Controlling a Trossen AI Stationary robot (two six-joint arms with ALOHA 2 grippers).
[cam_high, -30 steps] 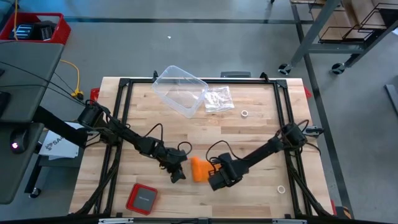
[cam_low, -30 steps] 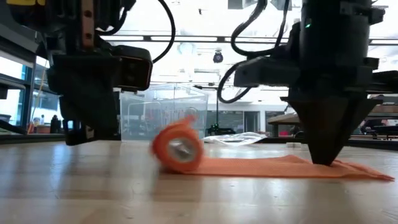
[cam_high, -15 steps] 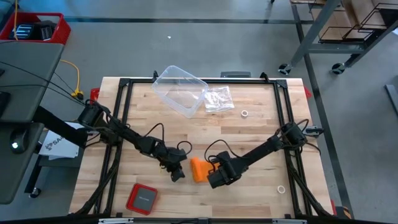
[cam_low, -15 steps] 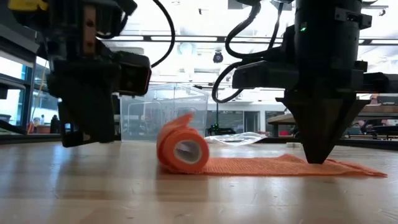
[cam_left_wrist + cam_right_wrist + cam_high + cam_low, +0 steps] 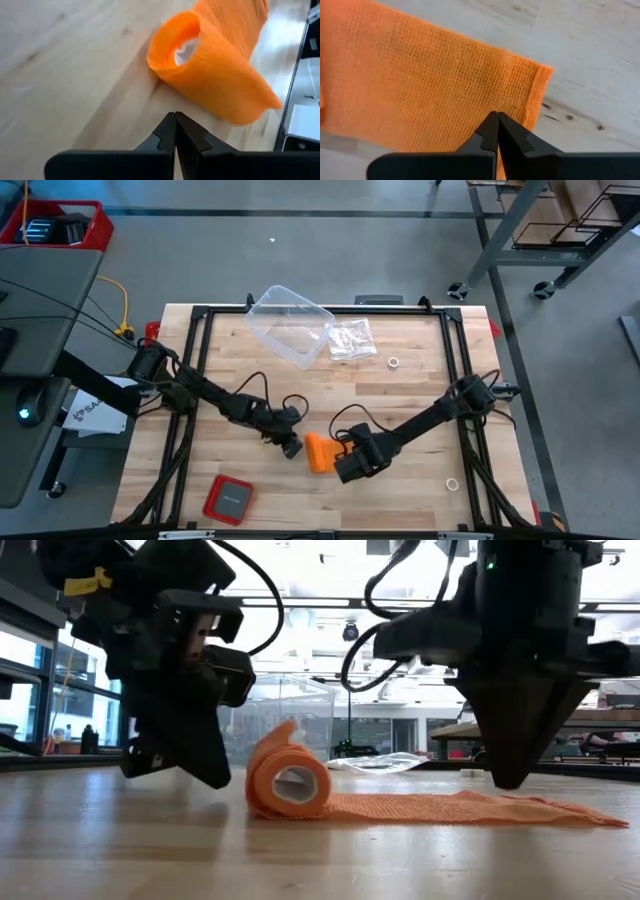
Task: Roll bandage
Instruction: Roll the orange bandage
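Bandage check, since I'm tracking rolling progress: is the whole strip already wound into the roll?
No: in the low view a flat tail of the bandage lies unrolled on the table.

Orange bandage [image 5: 300, 783] lay on the wooden surface [image 5: 200, 850], partly rolled, hollow roll end on, flat tail trailing away beneath the right claw [image 5: 513, 778]. Right claw pointed down, tip just above that tail, fingers pressed together. Left claw [image 5: 205, 772] tilted, just beside the roll. Behind the roll, a clear plastic container [image 5: 280, 720].
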